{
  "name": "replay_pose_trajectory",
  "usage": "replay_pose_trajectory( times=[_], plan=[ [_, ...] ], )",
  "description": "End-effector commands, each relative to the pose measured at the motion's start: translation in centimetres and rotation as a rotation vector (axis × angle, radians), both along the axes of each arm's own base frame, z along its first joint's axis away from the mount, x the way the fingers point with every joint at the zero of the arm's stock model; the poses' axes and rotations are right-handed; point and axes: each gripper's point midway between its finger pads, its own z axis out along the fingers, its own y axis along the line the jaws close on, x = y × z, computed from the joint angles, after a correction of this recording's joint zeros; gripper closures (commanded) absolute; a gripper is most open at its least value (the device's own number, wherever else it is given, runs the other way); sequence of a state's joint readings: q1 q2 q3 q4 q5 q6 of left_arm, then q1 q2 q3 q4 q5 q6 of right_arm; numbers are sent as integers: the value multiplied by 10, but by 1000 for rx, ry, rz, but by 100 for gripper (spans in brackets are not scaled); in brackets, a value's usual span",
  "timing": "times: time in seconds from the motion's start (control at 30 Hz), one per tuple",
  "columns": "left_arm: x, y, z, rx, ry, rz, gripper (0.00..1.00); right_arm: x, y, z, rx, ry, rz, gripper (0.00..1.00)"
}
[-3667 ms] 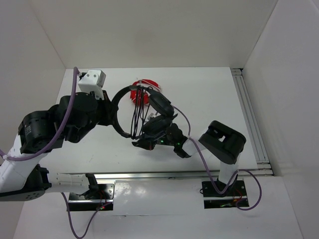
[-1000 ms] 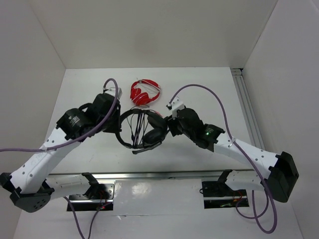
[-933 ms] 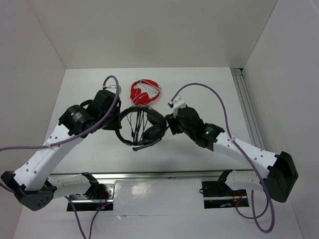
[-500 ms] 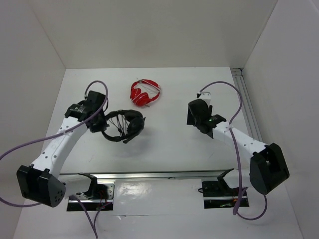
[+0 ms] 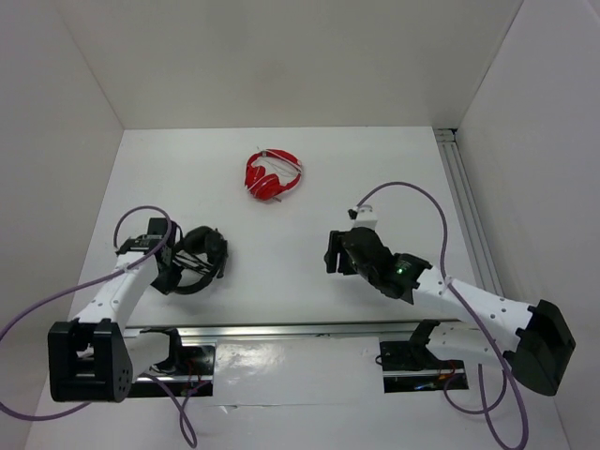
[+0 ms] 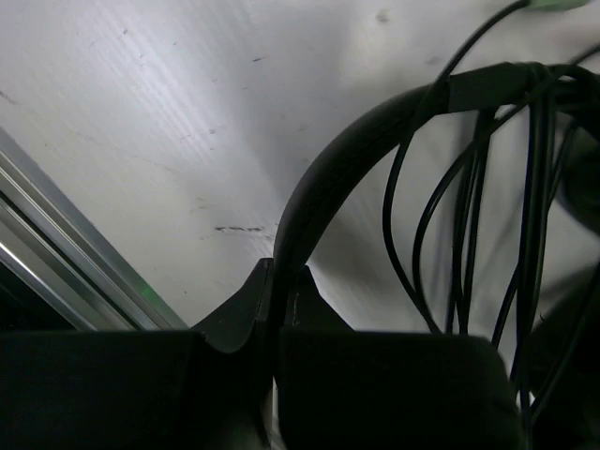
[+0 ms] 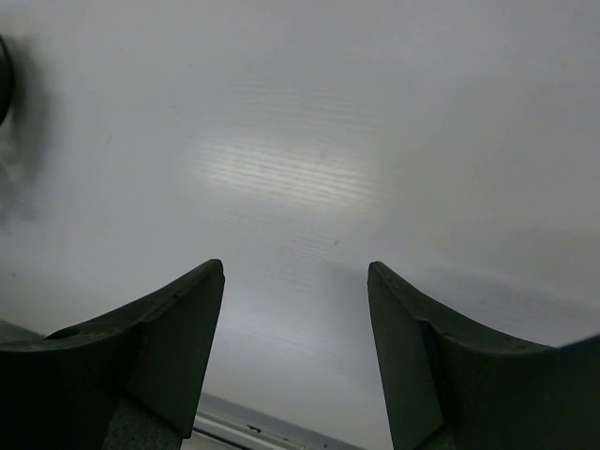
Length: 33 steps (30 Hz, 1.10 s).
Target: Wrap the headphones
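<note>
The black headphones [image 5: 202,255] are at the table's near left, with their thin cable looped in several turns around the headband. My left gripper [image 5: 173,272] is shut on the headband. In the left wrist view the band [image 6: 356,141] rises out of the pinched jaws [image 6: 281,277], and the cable loops [image 6: 469,206] cross it on the right. My right gripper [image 5: 330,253] hangs open over bare table right of centre, well away from the headphones. In the right wrist view only white surface shows between its spread fingers [image 7: 296,272].
Red headphones [image 5: 273,175] lie at the back centre of the table. An aluminium rail [image 5: 309,328] runs along the near edge, close to the left gripper [image 6: 66,234]. Another rail [image 5: 469,216] lines the right side. White walls enclose the table.
My left arm has carried the headphones from the table's middle down to the near left. My right gripper has drawn away from them to the right and opened much wider.
</note>
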<state>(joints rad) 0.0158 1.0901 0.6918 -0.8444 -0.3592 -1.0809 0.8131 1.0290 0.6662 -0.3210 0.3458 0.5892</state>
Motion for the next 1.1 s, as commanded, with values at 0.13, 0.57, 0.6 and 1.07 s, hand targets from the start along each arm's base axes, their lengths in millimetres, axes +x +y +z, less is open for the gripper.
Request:
replay_pose_trajectory(
  times=[0.13,0.57,0.6,1.07],
  plan=[
    [-11,12,-42,26,-7,230,100,-32,37,-7,38,-30,54,29],
    [-11,1,14,-57,-259,190,0,-67,74,19,119,-55,137,0],
    [-7,1,24,-56,-303,178,0,-69,73,21,123,-58,133,0],
    [-5,-37,181,31,-590,-512,0,-100,75,89,-8,-150,159,0]
  ],
)
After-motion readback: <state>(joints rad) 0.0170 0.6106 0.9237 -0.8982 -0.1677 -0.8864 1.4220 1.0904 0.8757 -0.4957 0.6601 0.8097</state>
